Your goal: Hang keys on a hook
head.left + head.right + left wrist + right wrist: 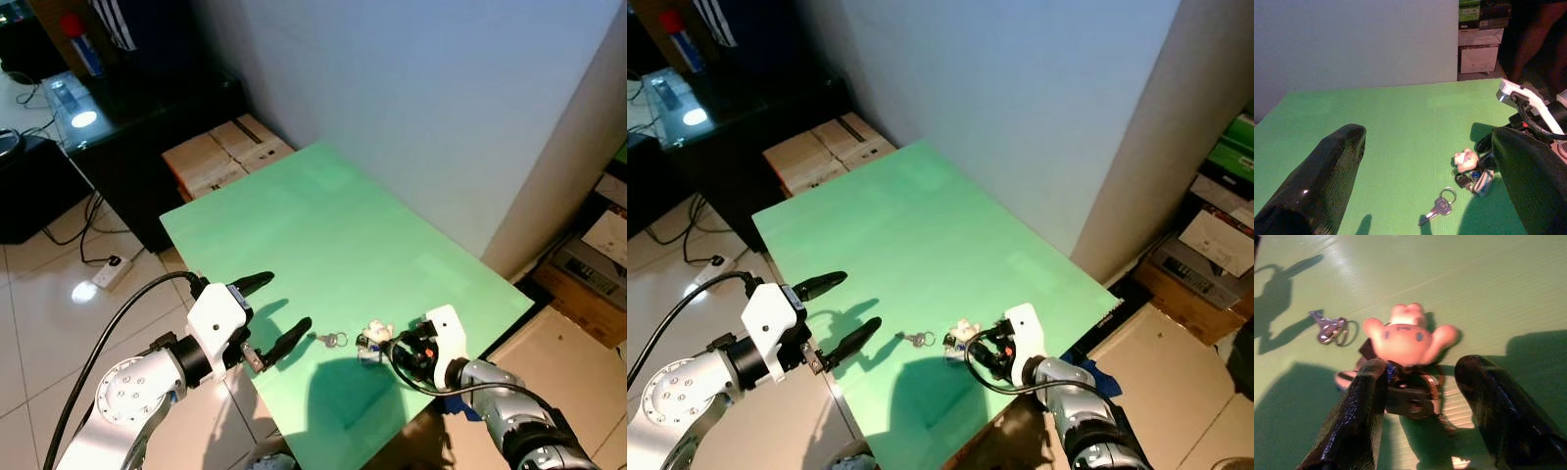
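Left eye view gives us 1 green table (323, 225) set against a pale wall, and reading from the left we first meet the left gripper (273, 308), its 2 black fingers spread well apart above the near-left part of the tabletop with nothing between them. Just to its right lies 1 loose key (330, 340) on a small ring, flat on the green surface. Next comes 1 key bunch (372, 345), a clump of dark fobs and rings topped by 1 pale pink figure charm (1405, 338), also resting on the table and near the single key without touching it. Farthest right is the right gripper (1422, 396); in its wrist view we see its 2 fingers parted, straddling the dark fobs of the bunch, not closed on them. Behind the table's far-left corner we count 1 cardboard box on the floor.
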### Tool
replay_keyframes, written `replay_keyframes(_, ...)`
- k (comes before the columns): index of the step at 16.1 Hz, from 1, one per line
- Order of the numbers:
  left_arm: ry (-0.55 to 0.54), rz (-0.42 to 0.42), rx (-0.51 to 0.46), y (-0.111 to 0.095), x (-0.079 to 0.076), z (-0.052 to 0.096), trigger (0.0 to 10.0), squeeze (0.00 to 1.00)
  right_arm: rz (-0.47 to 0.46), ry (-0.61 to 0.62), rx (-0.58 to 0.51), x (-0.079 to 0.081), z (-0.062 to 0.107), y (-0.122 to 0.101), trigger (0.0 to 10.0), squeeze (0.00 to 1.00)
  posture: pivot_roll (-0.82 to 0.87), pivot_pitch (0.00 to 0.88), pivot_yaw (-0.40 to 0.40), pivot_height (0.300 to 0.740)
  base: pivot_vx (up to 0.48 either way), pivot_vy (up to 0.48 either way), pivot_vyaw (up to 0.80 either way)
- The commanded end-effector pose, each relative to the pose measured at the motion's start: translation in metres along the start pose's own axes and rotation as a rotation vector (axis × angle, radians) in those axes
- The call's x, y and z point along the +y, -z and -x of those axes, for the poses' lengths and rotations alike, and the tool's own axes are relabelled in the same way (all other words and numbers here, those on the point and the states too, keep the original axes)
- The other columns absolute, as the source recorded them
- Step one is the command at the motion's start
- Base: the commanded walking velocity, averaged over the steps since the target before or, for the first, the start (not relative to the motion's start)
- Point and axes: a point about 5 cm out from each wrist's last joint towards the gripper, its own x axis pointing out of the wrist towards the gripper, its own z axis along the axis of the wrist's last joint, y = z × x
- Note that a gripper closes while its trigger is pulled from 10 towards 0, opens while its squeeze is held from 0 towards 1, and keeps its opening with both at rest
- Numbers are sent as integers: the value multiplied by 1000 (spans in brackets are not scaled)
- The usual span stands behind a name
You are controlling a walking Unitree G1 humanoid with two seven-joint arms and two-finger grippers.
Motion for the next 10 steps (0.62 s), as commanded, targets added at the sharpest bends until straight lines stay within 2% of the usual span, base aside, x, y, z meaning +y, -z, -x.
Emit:
replay_keyframes(1,6,-15,12,-1,0,3,10000,0,-14,-55,4,7,-4,1,10000,0,104,102,119,740,0,0,0)
replay_keyframes(3,13,-8,13,-1,-1,3,10000,0,-10,-76,27,9,-6,1,10000,0,102,100,115,740,0,0,0)
replay_keyframes(4,13,-6,13,-1,-2,3,10000,0,-6,-82,52,10,-6,4,6039,0,101,96,113,740,0,0,0)
replay_keyframes(5,14,-6,13,-1,-3,3,10000,0,-4,-86,69,10,-6,6,3961,0,101,96,113,740,0,0,0)
replay_keyframes(6,15,-6,12,-1,-3,3,10000,0,-9,-93,75,11,-5,8,0,0,100,95,113,740,0,0,0)
replay_keyframes(10,19,-4,13,0,-4,3,10000,0,-19,-106,83,10,-3,12,0,0,97,93,114,740,0,0,0)
